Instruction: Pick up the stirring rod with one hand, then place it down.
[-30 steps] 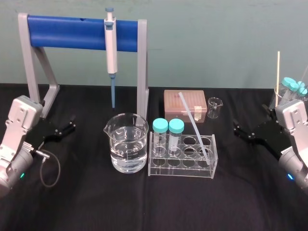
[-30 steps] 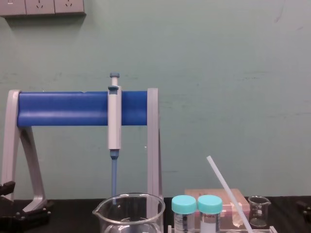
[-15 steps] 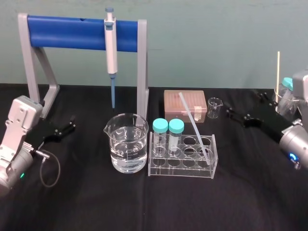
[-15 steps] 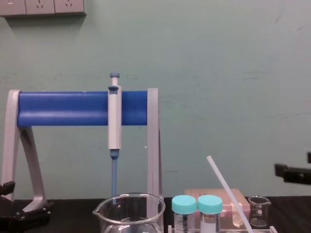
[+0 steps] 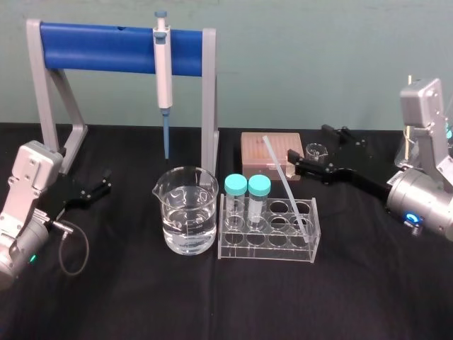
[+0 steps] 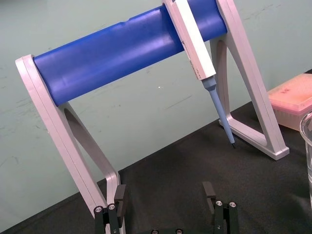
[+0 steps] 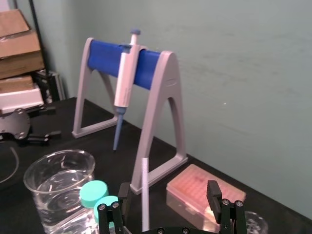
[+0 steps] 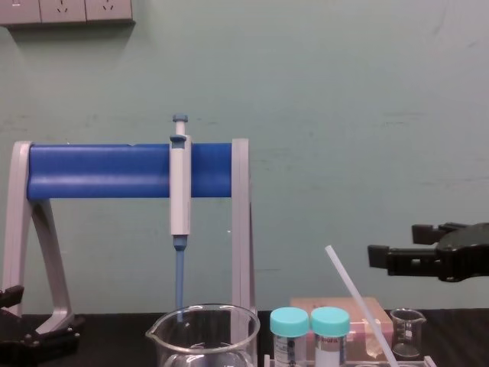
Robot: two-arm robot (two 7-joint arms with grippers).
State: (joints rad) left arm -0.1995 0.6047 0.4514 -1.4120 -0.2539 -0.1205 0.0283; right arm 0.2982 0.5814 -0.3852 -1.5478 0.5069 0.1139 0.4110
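- Stirring rod (image 5: 284, 178) leans in the rack (image 5: 265, 249), tip in a right-side well. 2 capped tubes (image 5: 246, 187) + beaker (image 5: 186, 212) are just left.
- L gripper (image 5: 103, 185) sits parked at left, fingers apart.
- R gripper (image 5: 308, 147) has swung in since 1 s ago. Fingers are apart near the rod top, not touching, so approx. ready to pick.
- Tip box (image 5: 255, 151) + small beaker (image 5: 316, 150) crowd underneath. Pipette (image 5: 163, 71) is farther back.

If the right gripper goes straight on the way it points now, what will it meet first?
Most likely the stirring rod leaning in the rack: in the right wrist view it stands ahead, between the open fingers of the right gripper. Depth is hard to judge. The left gripper is parked.
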